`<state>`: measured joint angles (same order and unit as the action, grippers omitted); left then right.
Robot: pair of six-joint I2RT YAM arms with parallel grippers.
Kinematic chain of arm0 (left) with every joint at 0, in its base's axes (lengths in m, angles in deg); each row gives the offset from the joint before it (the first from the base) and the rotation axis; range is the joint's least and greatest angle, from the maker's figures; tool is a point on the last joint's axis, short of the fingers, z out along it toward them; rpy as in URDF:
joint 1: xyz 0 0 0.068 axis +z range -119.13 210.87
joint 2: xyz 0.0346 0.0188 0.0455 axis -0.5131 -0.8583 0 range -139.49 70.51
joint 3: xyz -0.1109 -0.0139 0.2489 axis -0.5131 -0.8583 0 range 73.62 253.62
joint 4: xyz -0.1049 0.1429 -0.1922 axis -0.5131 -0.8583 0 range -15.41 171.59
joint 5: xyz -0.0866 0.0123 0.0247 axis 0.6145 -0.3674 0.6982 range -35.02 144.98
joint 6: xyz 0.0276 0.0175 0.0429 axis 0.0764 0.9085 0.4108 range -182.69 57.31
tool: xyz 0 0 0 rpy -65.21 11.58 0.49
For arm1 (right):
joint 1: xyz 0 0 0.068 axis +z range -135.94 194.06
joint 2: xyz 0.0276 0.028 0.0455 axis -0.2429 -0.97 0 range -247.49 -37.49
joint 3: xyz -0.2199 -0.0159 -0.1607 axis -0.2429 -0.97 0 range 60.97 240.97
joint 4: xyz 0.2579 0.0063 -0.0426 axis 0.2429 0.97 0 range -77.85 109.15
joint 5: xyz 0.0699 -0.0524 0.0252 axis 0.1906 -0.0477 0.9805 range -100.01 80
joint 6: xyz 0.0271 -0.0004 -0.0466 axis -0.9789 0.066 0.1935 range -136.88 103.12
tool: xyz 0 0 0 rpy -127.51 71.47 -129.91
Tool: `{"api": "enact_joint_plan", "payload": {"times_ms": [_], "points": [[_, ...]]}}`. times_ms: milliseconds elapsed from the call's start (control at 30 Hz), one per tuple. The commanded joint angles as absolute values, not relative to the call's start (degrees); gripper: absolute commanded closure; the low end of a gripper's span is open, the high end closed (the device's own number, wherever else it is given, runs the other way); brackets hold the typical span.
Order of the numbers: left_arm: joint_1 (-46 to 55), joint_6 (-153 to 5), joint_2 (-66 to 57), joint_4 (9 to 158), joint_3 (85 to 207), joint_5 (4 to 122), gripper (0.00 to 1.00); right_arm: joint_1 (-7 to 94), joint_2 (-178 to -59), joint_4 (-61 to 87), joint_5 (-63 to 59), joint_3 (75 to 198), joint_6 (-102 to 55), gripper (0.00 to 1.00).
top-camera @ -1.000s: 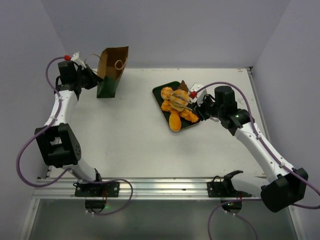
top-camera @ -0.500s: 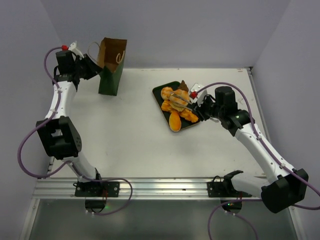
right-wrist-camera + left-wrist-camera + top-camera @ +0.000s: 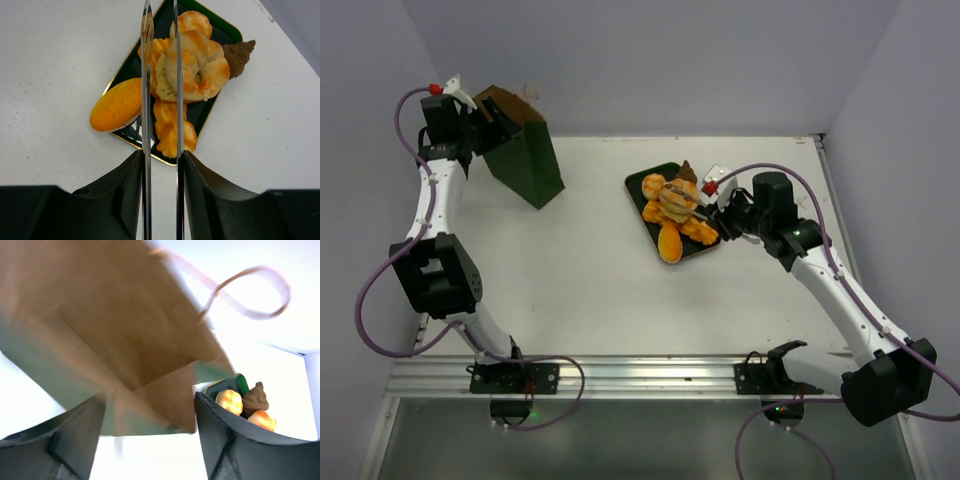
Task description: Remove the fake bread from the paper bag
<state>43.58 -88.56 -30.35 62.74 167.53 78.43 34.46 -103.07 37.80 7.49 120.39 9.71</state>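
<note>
Lying heaped on the green tray [image 3: 638, 184], right of the table's [image 3: 590, 290] middle, the fake bread [image 3: 675, 215] is well apart from the paper bag [image 3: 520, 155], which leans tilted at the far left corner. The pieces look light, hard and smooth, so they would likely slip if pinched on a rounded flank. A hold across a narrow waist or a ridge seems safer.

The right gripper [image 3: 161, 159] is clamped on a pair of thin metal tongs [image 3: 146, 75], whose blades reach over a twisted roll [image 3: 197, 67] on top of the pile. The dark brown piece [image 3: 687, 170] sits at the tray's far end.

The left gripper [image 3: 149, 405] has its fingers spread wide, with the bag's top rim in the gap. Whether they touch it I cannot tell. The bag is thin paper, easily crumpled and tipped.

Its inside is blurred in the wrist view and turned away from above, so it may be empty, but that is unclear.
</note>
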Motion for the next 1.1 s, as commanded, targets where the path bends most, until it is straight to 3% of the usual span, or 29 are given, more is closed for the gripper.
{"api": "enact_joint_plan", "payload": {"times_ms": [0,533,667,900,1067], "points": [[44.14,-86.6,-26.09,61.73,170.65,76.52,0.23,33.66,-102.44,35.0,7.49,120.73,8.96,0.6],[45.02,-84.49,-10.11,64.45,159.23,76.59,0.13,25.33,-104.9,35.18,8.98,123.28,5.36,0.61],[44.93,-84.14,-4.12,67.78,152.82,81.34,0.0,21.1,-107.88,35.71,9.07,124.42,3.86,0.61],[44.85,-82.9,9.48,71.65,139.83,84.16,0.0,10.92,-115.78,34.92,5.99,122.5,4.3,0.61],[43.97,-90.72,18.11,84.02,126.55,87.58,0.01,8.96,-124.22,29.3,1.16,119.16,4.21,0.6]]}}
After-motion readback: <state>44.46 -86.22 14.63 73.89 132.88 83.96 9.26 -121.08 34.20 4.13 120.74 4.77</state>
